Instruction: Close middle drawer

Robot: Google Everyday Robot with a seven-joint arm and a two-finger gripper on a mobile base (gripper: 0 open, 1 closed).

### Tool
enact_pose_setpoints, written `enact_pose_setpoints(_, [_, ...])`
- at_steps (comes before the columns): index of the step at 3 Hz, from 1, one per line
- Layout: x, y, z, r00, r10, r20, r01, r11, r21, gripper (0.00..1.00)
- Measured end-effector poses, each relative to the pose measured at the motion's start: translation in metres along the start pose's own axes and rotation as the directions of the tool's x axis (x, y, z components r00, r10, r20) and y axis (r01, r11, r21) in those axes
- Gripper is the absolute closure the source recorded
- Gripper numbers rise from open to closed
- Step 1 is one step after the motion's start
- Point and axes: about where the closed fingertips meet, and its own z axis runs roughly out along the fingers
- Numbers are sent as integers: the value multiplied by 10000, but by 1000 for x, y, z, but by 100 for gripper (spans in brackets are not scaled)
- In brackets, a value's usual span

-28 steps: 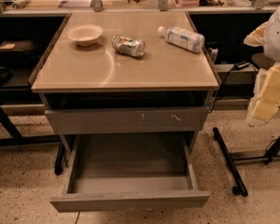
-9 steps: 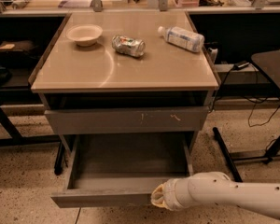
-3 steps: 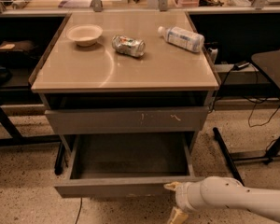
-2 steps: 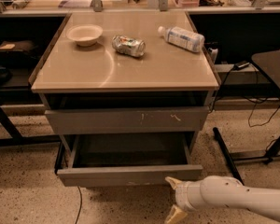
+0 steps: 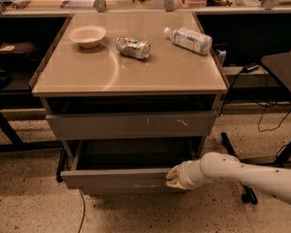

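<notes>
The middle drawer is a wide grey drawer with a plain front. It stands partly pulled out of the cabinet, and a strip of its dark inside shows. My gripper is at the end of the white arm that comes in from the lower right. It rests against the right part of the drawer's front. Above it is the drawer front with pale scratch marks, which is pushed in.
The cabinet's tan top bears a white bowl, a crushed can and a lying plastic bottle. Black table legs and cables stand to the right. A dark shelf is to the left. The floor is speckled.
The middle drawer has slid much further into the cabinet, with less of its inside showing. My gripper has moved inward with its front.
</notes>
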Motion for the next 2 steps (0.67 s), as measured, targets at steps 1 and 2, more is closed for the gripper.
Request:
enact_pose_setpoints(1, [5, -34, 8, 9998, -110, -166, 114, 9997, 226, 88])
enact_pose_setpoints(2, [5, -34, 8, 9998, -110, -166, 114, 9997, 225, 87])
